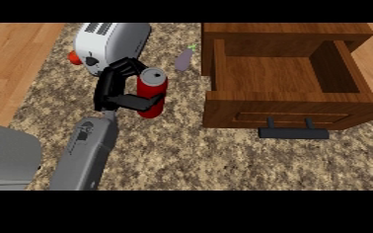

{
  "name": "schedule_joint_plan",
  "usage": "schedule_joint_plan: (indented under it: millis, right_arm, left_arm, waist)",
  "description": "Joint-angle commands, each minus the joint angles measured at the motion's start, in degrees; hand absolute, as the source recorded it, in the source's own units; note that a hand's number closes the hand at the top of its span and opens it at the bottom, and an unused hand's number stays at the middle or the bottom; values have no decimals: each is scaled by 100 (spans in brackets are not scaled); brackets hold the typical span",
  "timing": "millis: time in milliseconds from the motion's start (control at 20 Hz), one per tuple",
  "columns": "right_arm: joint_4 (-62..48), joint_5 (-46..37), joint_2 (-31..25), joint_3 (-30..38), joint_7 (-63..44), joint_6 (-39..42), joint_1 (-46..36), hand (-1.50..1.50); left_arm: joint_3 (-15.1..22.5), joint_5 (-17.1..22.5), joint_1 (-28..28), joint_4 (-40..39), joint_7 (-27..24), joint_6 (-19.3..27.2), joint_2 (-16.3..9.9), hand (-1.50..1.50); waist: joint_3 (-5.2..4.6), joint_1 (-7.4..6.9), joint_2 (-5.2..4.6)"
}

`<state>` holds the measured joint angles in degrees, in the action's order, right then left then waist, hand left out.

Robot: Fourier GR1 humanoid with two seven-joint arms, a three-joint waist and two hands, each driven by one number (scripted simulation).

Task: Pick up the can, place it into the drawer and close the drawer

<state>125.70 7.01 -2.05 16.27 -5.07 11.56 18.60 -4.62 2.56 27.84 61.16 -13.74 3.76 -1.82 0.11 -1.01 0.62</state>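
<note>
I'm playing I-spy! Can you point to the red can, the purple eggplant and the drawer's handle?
can [154, 93]: head view, on its red side, with the left hand [116, 86] curled round it.
eggplant [183, 60]: head view, on its purple body.
drawer handle [293, 133]: head view, on its dark bar.

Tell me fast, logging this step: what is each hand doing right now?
Left hand: closed around the red can.
Right hand: not in view.
</note>
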Motion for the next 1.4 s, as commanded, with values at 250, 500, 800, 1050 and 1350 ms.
schedule_joint_plan:
  millis: [250, 500, 800, 1050, 1350]
  right_arm:
    - [263, 10, 191, -155, -70, 37, 69, -150]
    - [224, 365, -149, 229, -493, -10, -353, -150]
    - [-340, 224, -46, 270, 268, 318, -83, -150]
    - [31, 0, 115, 88, 59, 229, 54, -150]
    - [55, 105, 36, -24, -201, 153, -269, -150]
  left_arm:
    - [1077, -171, 536, 2001, 2371, 1037, 179, 150]
    - [1418, -300, 1605, 1661, 2833, 1657, 181, 150]
    - [1710, -108, 2753, 591, 2741, 2212, 182, 150]
    - [1477, -76, 3411, 330, 3182, 2143, 182, 150]
    - [1488, 525, 4738, -1447, 2739, 2508, 182, 150]
  waist:
    - [-7, 122, -31]
    - [-9, 178, -53]
    - [-6, 238, -71]
    - [-8, 183, -57]
    - [-4, 350, -110]
